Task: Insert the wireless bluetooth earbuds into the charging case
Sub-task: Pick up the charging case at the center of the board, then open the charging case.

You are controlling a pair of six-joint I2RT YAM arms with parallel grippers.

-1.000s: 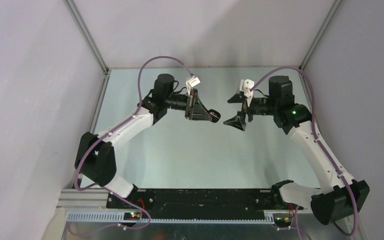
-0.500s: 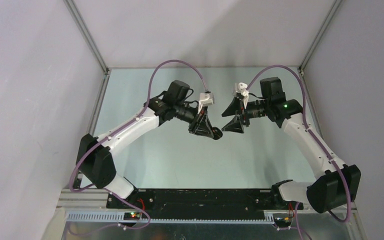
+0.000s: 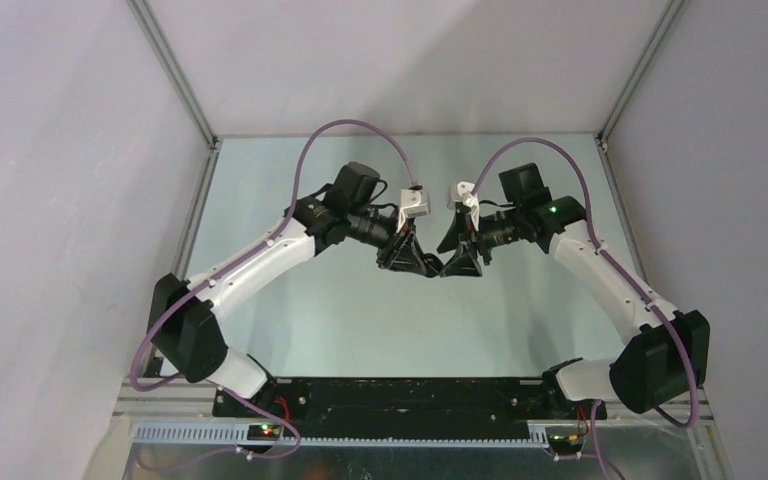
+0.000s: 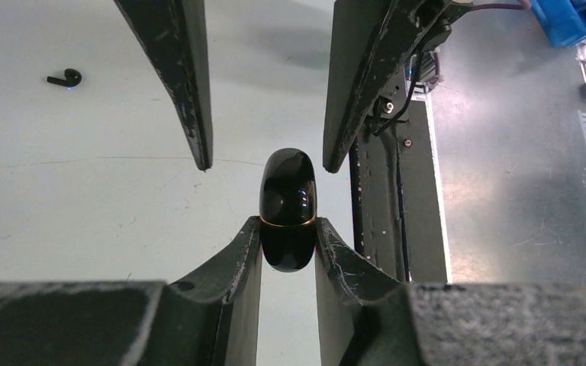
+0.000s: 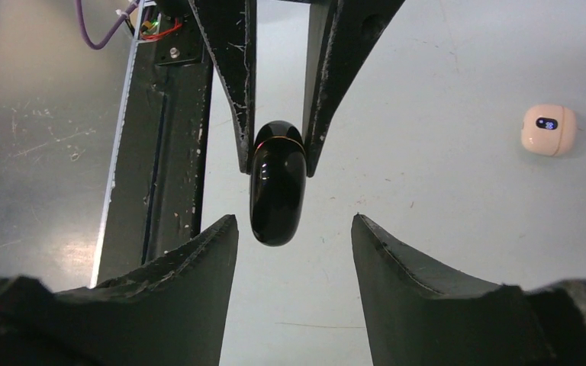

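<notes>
Now, from left to right. On the table (image 4: pixel 84 191), well off to the left in the left wrist view, one black earbud (image 4: pixel 65 77) lies loose, with nothing near it.

At centre, my left gripper (image 4: pixel 288 229) pinches the black charging case (image 4: pixel 288 198) by one half. Its fingers are pressed to the case's sides just behind the thin gold seam. The case is lifted clear of the table, and as far as I can see its lid is shut.

My right gripper (image 5: pixel 294 221) comes in from the opposite side with its fingers spread wide. They straddle the free half of the case without touching it. Far to the right in the right wrist view, a pale rounded case (image 5: pixel 548 130) rests on the table.

I judge the step in hand to be taking hold of the free half so the left gripper can let go. To do it well, I would:
- close the right fingers squarely on that half, wholly beyond the seam
- keep the left pinch firm and on its own side of the seam
- then open the left fingers slowly, because the glossy shell looks slippery and may squirt out of a skewed grip

I cannot tell which edge carries the hinge.
</notes>
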